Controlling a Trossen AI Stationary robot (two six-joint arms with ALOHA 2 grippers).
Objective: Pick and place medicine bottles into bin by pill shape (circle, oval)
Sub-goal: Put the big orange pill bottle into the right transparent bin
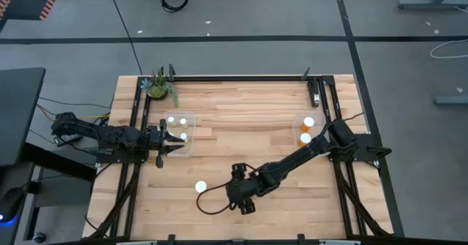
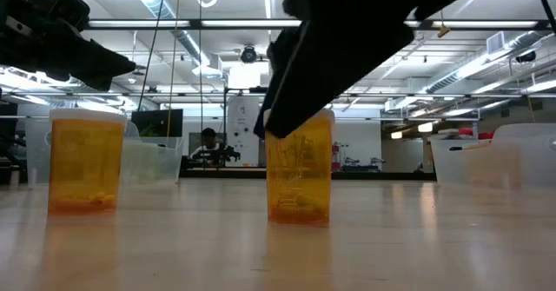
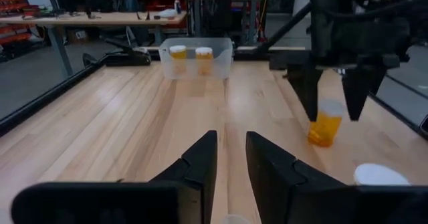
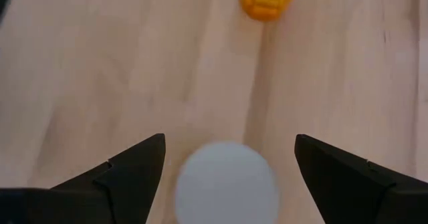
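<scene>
the right end effector (image 1: 245, 198) hangs over the near middle of the tabletop (image 1: 248, 113), fingers spread wide on either side of an upright bottle's white cap (image 4: 226, 182), with visible gaps and nothing gripped. a second capped bottle (image 1: 200, 187) stands just to its left on bare wood. the left end effector (image 1: 172, 138) sits at the left bin (image 1: 191, 118), fingers nearly together with a narrow gap between them, empty; three white-capped bottles (image 1: 183, 136) rest inside that clear bin. the right bin (image 1: 298, 121), on the far right of the tabletop, holds two more bottles (image 1: 308, 121), one showing its orange body. a potted plant (image 1: 158, 85) stands at the far left corner.
</scene>
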